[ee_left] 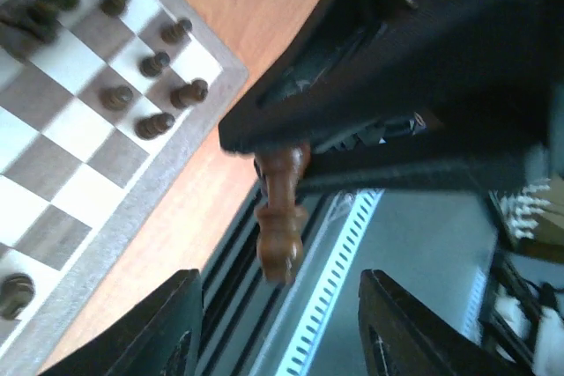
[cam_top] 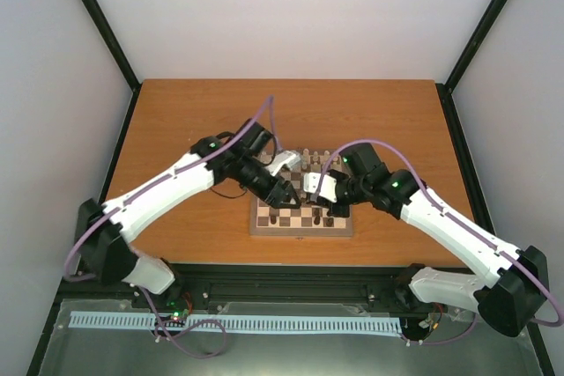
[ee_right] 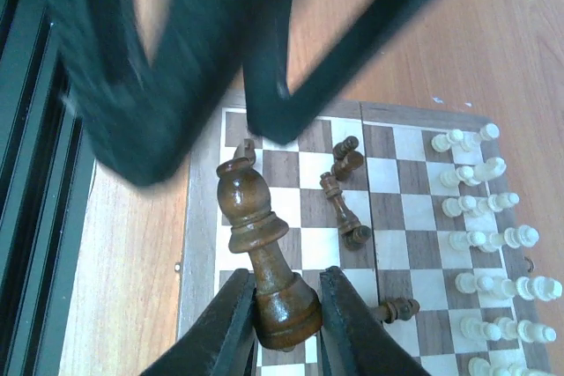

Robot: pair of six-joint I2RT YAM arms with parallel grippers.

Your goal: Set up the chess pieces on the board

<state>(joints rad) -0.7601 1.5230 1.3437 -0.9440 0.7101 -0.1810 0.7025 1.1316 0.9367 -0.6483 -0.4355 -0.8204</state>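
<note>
Right wrist view: white pieces (ee_right: 493,239) stand ranked, dark pieces (ee_right: 346,209) partly unplaced; right gripper (ee_right: 286,316) grasps a dark bishop (ee_right: 256,235), left gripper (ee_left: 282,328) released.

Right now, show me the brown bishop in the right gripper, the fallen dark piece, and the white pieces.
brown bishop (ee_right: 256,231), right wrist view, its collar.
fallen dark piece (ee_right: 342,207), right wrist view, its stem.
white pieces (ee_right: 471,239), right wrist view, one mid-row piece.
</note>
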